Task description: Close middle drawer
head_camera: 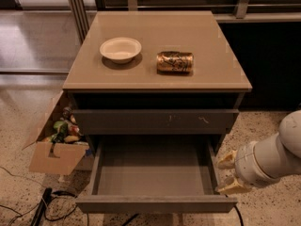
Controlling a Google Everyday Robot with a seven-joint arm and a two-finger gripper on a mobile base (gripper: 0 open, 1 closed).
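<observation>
One tan-topped cabinet (207, 76) stands centre. Its middle drawer (153, 171) is pulled far out toward the camera, beneath a closed, scuffed grey front (155, 121). A cardboard box (49, 157) of clutter sits at the cabinet's left. The gripper (230, 173) hangs just beside the drawer's right wall, fingers apart, holding nothing. On top rest a white bowl (120, 49) and a gold can (175, 61) on its side.

The middle drawer (155, 204) stands pulled far out of the cabinet. It is a wide, shallow grey tray, level and nearly cabinet-wide, with a plain flat front panel and no handle, its front nearest the camera. The gripper (229, 173) hangs just beside its right wall, near the front corner, fingers apart.
</observation>
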